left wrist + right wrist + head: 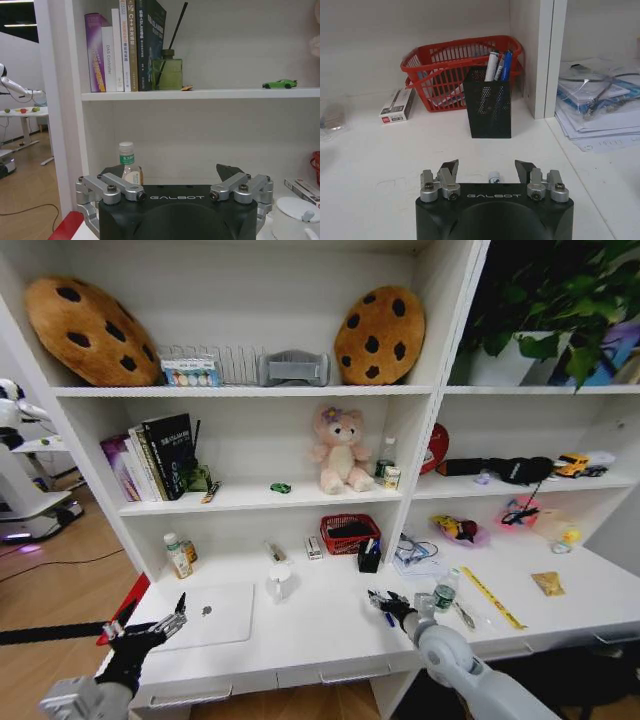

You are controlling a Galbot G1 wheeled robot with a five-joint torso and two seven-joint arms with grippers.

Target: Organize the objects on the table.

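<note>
On the white desk (330,635), toward its near left corner, the slim silver laptop (212,614) lies closed and flat. Just left of it the left gripper (172,616) hovers with its fingers spread wide, holding nothing. Right of centre, the right gripper (486,170) is low over the desktop, jaws parted around a small blue-and-white pen (only its tip shows) without clamping it. Farther back stands a black mesh pen cup (488,102), touching a red basket (450,70).
</note>
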